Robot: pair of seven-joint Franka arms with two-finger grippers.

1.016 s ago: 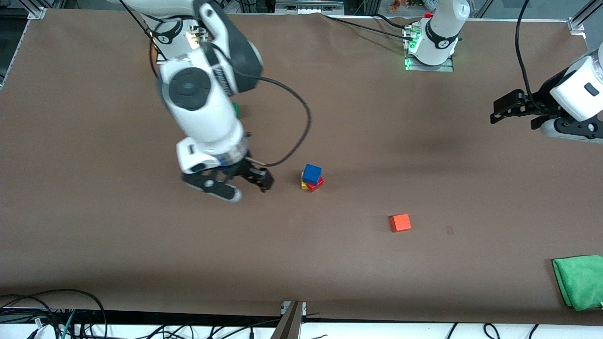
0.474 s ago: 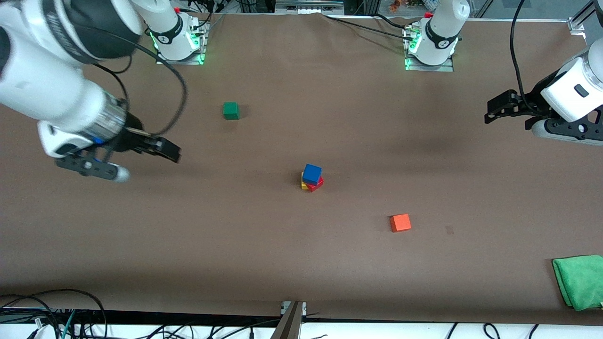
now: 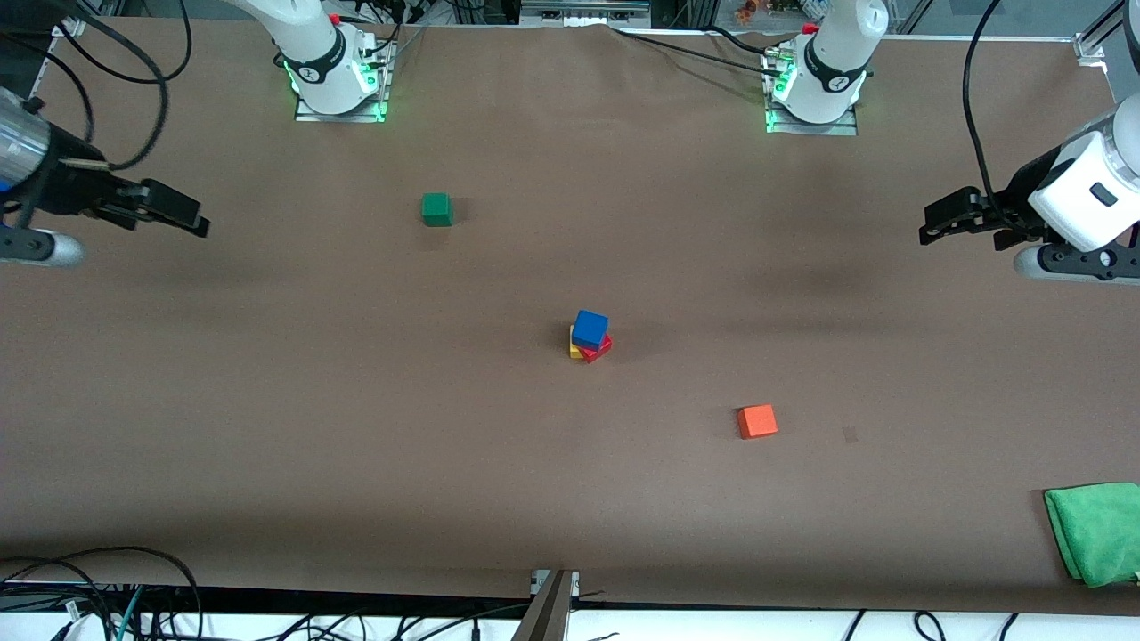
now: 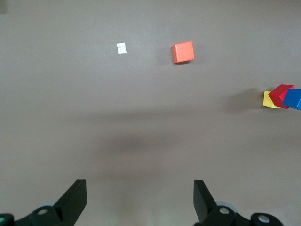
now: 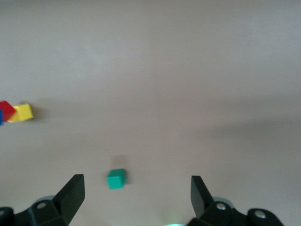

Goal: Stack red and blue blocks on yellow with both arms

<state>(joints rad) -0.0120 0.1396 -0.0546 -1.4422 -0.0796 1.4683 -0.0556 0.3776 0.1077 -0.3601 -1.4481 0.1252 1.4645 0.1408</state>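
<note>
**Mia:** Front view first. We see the small blue cube [image 3: 590, 328] on top of the small deep red cube [image 3: 598, 347], and that one sits on the small bright yellow cube [image 3: 575, 347]. The little tower stands near the middle of the brown tabletop [image 3: 356, 445].

**Ben:** The red one looks turned a bit on the yellow one. We think the stacking is done.

**Mia:** Where are our grippers?

**Ben:** The right gripper [image 3: 165, 209] hangs over the right arm's end of the tabletop. The left gripper [image 3: 948, 218] hangs over the left arm's end. Both are well apart from the tower.

**Mia:** In the left wrist view the jaws are spread wide with nothing between them. The right wrist view shows the same.

**Ben:** So next we only need to park both arms and not bump the tower.

**Mia:** The lighter orange cube [image 3: 757, 421] lies nearer to the front camera than the tower. The dark green cube [image 3: 436, 209] lies farther from it. We leave both alone.

**Ben:** A folded green cloth [image 3: 1095, 531] lies near the tabletop's edge at the left arm's end.

**Mia:** Any words to read?

**Ben:** No. We see a tiny white mark [image 4: 122, 48] on the tabletop, but nothing we can read.
</note>
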